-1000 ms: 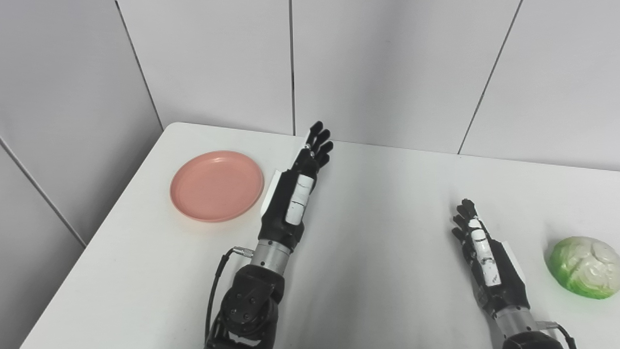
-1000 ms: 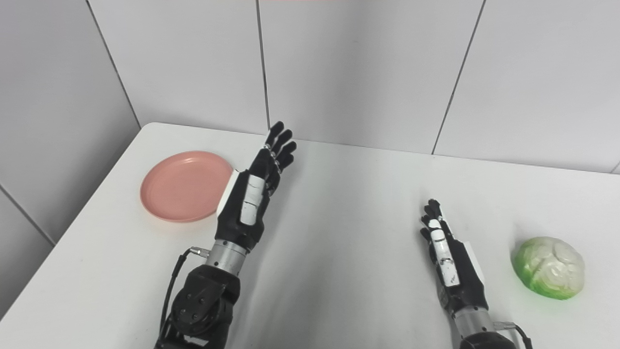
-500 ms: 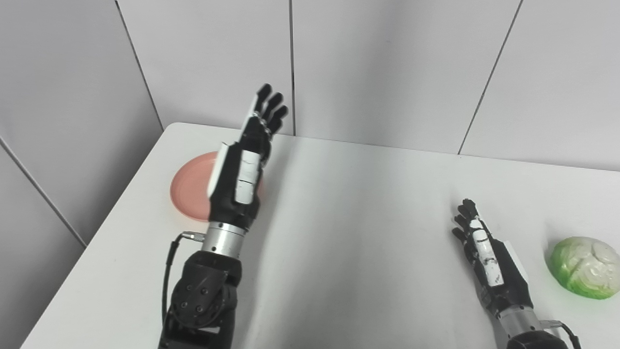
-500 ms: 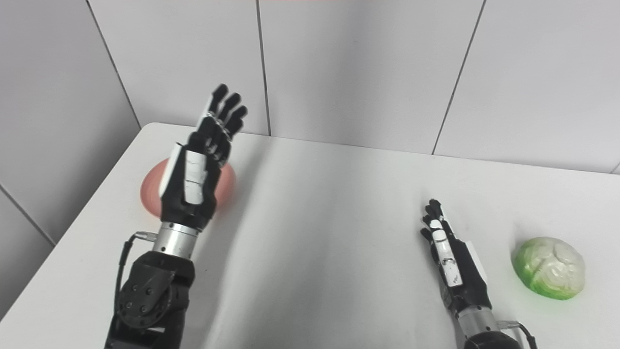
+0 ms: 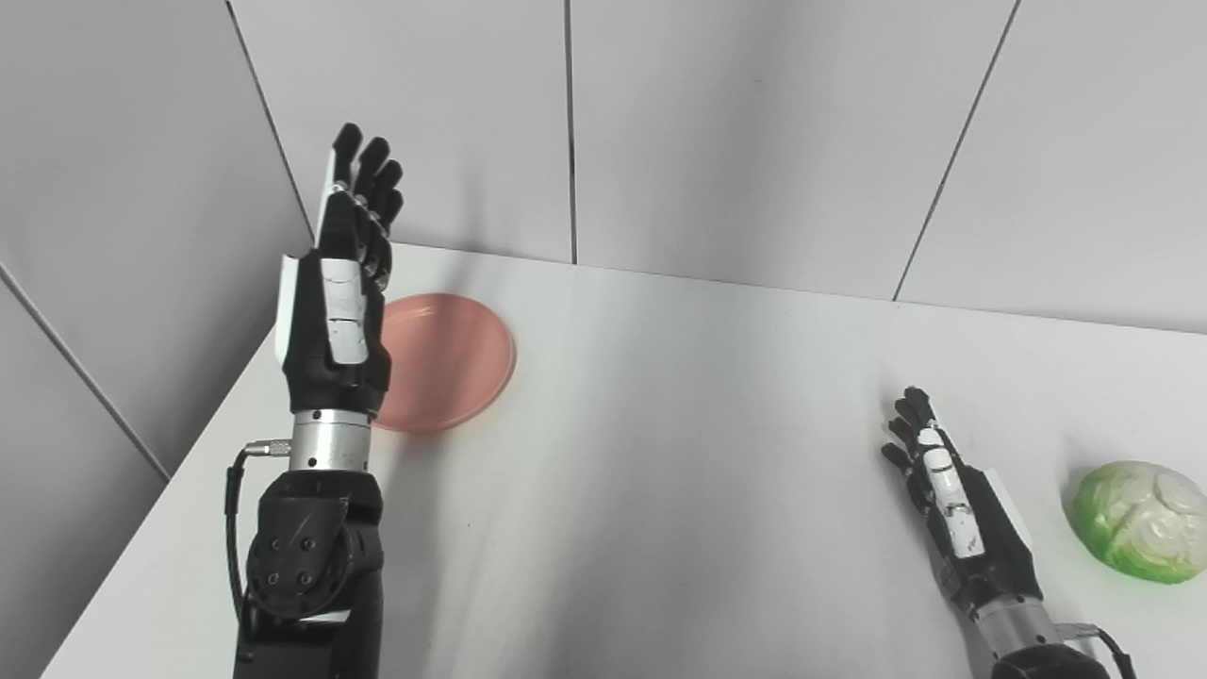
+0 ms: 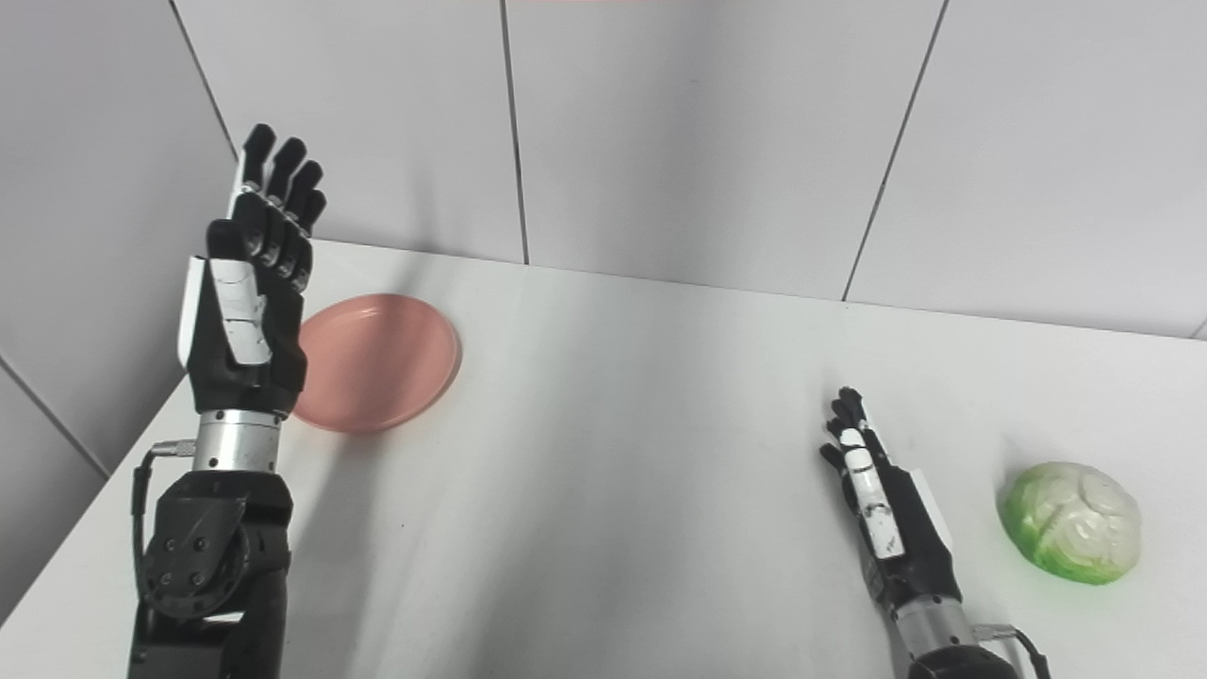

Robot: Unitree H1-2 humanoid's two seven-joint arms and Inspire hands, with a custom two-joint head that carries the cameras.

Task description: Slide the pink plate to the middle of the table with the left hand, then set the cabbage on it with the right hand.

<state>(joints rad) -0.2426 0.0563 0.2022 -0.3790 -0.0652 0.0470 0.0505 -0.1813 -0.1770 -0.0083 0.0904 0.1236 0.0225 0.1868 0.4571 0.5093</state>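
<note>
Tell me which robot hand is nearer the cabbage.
Right. The right robot hand rests on the table just left of the cabbage, not touching it. The left robot hand is raised far across, by the pink plate.

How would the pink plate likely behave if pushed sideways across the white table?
The plate looks shallow and flat-bottomed, so it would probably slide without tipping. The table looks smooth, so it should glide easily. It looks like light plastic, so a firm shove might send it too far.

Plate (image 5: pixel 443 358) far left on table (image 5: pixel 679 453); cabbage (image 5: pixel 1139 521) far right.
</note>
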